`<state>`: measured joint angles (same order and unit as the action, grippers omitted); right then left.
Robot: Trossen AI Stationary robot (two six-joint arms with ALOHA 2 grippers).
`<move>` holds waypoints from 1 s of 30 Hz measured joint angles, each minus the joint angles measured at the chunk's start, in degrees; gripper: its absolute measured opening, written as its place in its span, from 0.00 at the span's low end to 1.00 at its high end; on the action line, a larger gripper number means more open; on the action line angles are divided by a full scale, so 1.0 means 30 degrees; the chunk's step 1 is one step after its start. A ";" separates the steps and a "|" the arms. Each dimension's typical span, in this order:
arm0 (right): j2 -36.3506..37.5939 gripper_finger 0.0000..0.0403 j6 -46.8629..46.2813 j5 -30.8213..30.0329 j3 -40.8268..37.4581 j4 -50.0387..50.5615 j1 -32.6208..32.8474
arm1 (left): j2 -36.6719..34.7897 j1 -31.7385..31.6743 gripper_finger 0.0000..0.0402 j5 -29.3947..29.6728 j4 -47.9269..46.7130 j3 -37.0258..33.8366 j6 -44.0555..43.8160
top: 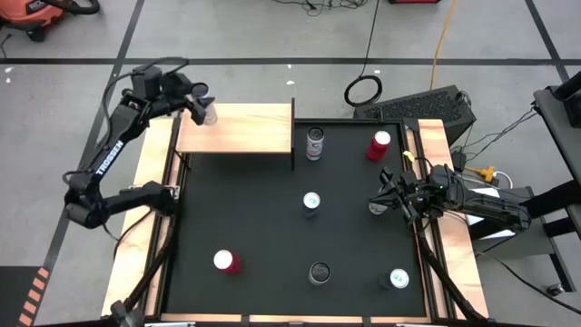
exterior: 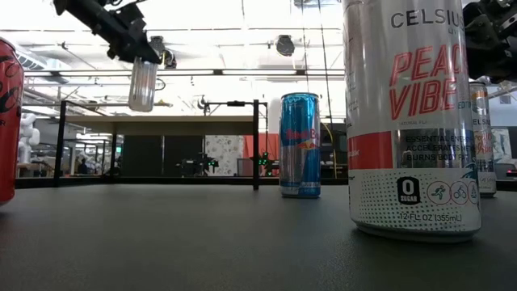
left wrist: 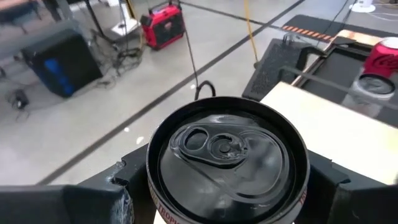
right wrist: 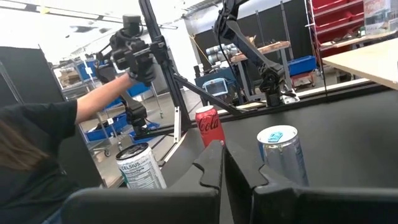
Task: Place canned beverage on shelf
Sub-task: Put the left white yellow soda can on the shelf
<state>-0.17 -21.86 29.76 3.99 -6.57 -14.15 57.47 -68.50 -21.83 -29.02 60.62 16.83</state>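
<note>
One silver can point(top: 210, 113) hangs pinched in the left tool point(top: 205, 107) above the shelf point(top: 238, 129); right tool point(top: 379, 202) pressed together.

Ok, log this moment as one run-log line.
left gripper: shut on can, held above shelf far-left corner | right gripper: shut, empty, waiting at table's right edge | step: can not yet set down

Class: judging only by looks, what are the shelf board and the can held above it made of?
Rectangular pale shelf board: apparently unvarnished wood, matte with faint grain. Silver can in the left hand: likely aluminium, given its shiny grey lid with pull-tab.
</note>
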 joint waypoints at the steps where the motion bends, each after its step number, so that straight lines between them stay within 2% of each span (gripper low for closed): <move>1: -0.0004 0.00 -0.0005 -0.0002 0.0000 0.0007 0.0000 | 0.0235 -0.0192 0.66 -0.0021 0.0000 0.0000 0.0002; 11: -0.0002 0.00 0.0026 -0.0002 0.0000 0.0007 0.0000 | 0.1764 -0.0843 0.66 -0.0014 0.0222 -0.0015 -0.0012; 30: 0.0003 0.00 0.0070 -0.0007 0.0015 0.0299 0.0000 | 0.1727 -0.1309 0.66 0.0309 0.0379 -0.0015 -0.0483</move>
<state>-0.16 -21.65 29.74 4.03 -5.67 -14.15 62.65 -72.42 -20.90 -27.88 60.58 15.38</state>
